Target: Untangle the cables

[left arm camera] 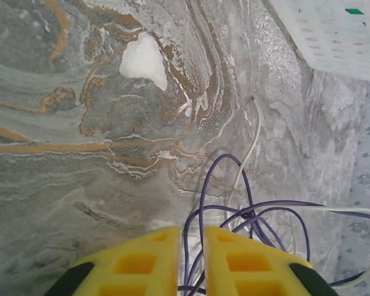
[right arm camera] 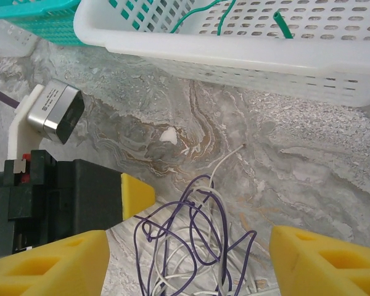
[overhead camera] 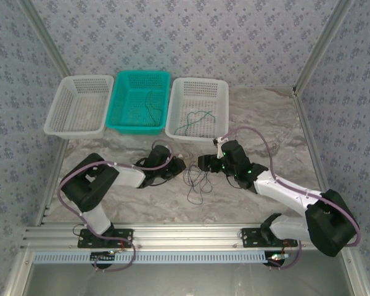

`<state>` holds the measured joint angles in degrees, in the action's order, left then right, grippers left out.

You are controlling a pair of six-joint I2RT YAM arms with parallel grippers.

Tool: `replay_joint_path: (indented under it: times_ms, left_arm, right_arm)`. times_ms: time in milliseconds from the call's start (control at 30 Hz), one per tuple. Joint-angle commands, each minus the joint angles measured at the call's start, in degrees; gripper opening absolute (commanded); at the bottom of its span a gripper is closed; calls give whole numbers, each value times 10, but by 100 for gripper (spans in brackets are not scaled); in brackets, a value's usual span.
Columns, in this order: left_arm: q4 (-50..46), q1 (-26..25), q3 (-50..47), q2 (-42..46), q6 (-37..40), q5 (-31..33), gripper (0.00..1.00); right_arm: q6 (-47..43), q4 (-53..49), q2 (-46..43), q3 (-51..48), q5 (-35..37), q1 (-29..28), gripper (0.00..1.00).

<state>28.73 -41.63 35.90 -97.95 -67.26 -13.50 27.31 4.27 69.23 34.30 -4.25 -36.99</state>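
Gripping a strand to draw it free, by my reading | tangle of thin purple and white wires [right arm camera: 194, 216] on grey marbled worktop [left arm camera: 80, 92], between both arms | left hand [left arm camera: 192, 237] pinching purple loops | right hand [right arm camera: 189, 237] spread, straddling tangle | next: slow outward pull, minding snags.

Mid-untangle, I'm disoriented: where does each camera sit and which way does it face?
Top external: above and behind the bases, looking down on the table; both arms show, left hand and right hand flanking the cable tangle.
Left wrist: on the left arm, looking down past its yellow fingers, pinched on the tangle.
Right wrist: on the right arm, facing the white basket; its yellow fingers spread wide, left hand beside.
Shared: both wrist views catch the tangle and that basket.
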Motion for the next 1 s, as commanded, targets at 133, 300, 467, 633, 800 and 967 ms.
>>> replay_joint_path:
  times_ms: [133, 300, 467, 633, 800, 967]
  left_arm:
    - [40, -3, 12, 20, -7, -11, 0]
    - [-26, -4, 52, 80, 47, -11, 0]
    - [-108, -3, 100, 151, 114, -10, 0]
    - [-165, -1, 125, 222, 170, 1, 0]
    - [-247, 8, 139, 308, 232, 53, 0]
    - [-313, 47, 147, 394, 281, 86, 0]
  right_arm:
    - [2, 3, -7, -17, 5, 4, 72]
    - [-11, 2, 42, -21, 17, 2, 72]
    - [6, 29, 95, -29, 28, 2, 69]
    - [37, 19, 112, -41, 89, 13, 56]
    - [53, 28, 102, -64, 75, 39, 55]
    - [65, 20, 80, -74, 84, 46, 55]
